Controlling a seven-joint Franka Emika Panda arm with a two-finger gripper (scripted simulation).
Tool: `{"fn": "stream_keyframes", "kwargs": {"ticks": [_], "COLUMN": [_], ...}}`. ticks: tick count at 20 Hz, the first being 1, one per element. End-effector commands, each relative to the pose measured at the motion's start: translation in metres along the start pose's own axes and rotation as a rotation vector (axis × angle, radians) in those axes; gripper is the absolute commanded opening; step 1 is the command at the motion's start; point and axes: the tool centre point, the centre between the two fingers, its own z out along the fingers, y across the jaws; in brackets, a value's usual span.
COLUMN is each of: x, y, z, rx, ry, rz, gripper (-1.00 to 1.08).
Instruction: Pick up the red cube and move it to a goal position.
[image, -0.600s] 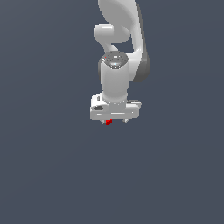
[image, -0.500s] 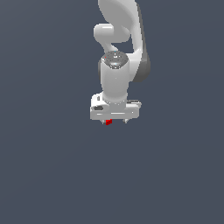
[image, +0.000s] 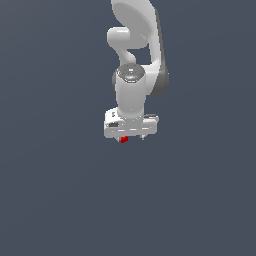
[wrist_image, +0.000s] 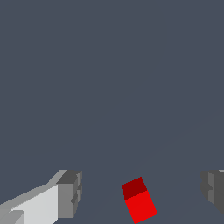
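Note:
The red cube (image: 124, 139) is a tiny bright red block on the dark grey floor. In the exterior view it peeks out just under the white gripper head (image: 130, 127). In the wrist view the red cube (wrist_image: 139, 200) lies between my two grey fingertips (wrist_image: 69, 194), with clear gaps on both sides, turned at an angle to them. My gripper (wrist_image: 142, 192) is open and touches nothing. The arm rises above it in the exterior view.
The plain dark grey floor (image: 60, 200) fills both views. The white arm (image: 135, 45) stands above the gripper. No goal marker shows in either view.

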Motion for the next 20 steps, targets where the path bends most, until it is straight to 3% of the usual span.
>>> {"fn": "stream_keyframes", "kwargs": {"ticks": [1, 13, 20], "x": [-0.009, -0.074, -0.098], "y": [0.000, 0.011, 0.021], "z": [0.011, 0.088, 0.119], "rx": [0.001, 0.005, 0.005], "ry": [-0.004, -0.025, -0.033], "rz": [-0.033, -0.278, -0.377], "gripper": [1.00, 1.00, 1.00]}}
